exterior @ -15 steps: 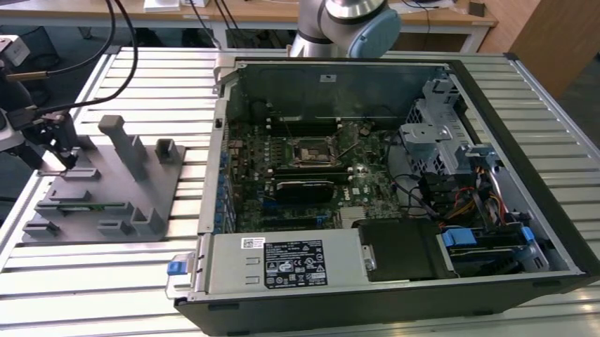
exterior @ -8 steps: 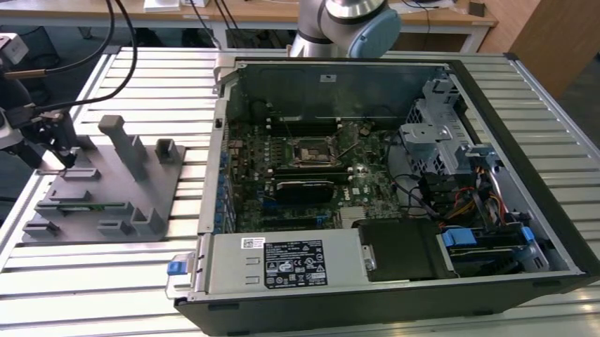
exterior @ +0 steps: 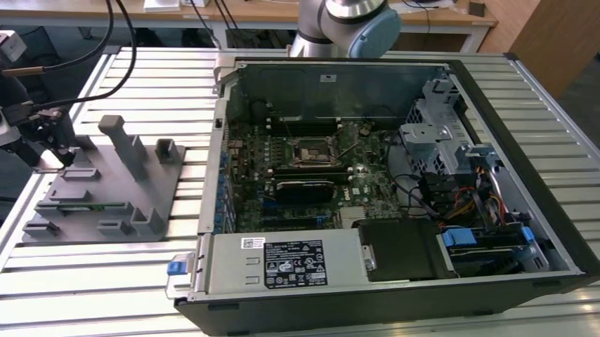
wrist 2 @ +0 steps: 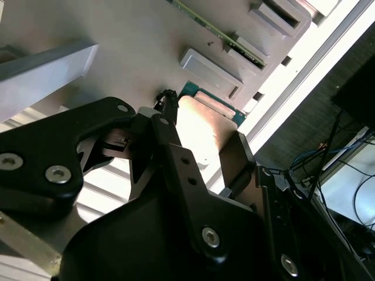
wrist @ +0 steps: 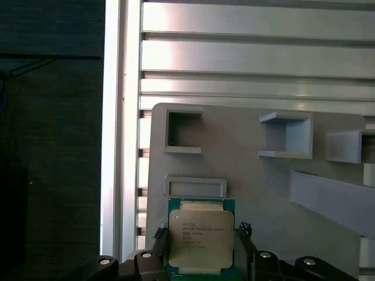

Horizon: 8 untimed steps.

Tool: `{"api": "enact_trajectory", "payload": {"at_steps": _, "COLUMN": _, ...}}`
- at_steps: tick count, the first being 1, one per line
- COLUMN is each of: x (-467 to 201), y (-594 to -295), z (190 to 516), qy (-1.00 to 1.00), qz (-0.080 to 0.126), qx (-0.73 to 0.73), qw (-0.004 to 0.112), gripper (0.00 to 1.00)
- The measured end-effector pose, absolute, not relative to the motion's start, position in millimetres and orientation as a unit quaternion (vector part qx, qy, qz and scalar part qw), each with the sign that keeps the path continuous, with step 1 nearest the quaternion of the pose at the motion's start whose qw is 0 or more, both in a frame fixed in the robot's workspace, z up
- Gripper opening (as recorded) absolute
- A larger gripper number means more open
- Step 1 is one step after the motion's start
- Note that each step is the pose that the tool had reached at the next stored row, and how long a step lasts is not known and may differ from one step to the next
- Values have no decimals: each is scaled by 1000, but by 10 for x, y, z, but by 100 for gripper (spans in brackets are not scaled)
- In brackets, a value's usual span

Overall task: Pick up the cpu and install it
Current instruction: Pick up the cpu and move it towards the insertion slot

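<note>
The cpu (wrist: 201,237) is a flat square with a matte silvery lid on a green board edge. It is over the smooth grey plastic fixture tray (wrist: 246,175), just beside a low rectangular frame (wrist: 196,187). The black fingers (wrist: 159,235) are closed, one against each opposite edge, with the cpu between them. In the exterior view the gripper (exterior: 55,151) hangs low at the frame's far left, over the tray on the ribbed aluminium counter (exterior: 94,281).

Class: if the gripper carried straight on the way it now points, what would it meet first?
Most likely the grey fixture tray, directly beneath the cpu held in the gripper; the remaining gap is unclear.
</note>
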<state>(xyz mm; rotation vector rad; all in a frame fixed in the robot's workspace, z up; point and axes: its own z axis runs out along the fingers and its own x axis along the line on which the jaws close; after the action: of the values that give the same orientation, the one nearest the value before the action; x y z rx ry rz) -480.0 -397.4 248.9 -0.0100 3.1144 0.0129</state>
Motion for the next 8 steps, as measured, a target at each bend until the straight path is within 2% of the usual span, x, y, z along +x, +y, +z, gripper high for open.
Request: {"api": "enact_trajectory", "payload": {"at_steps": 8, "x": -4800, "y": -3974, "z": 2531, "qy": 1000, "qz": 4, "qx": -3, "qw": 14, "gripper": 53}}
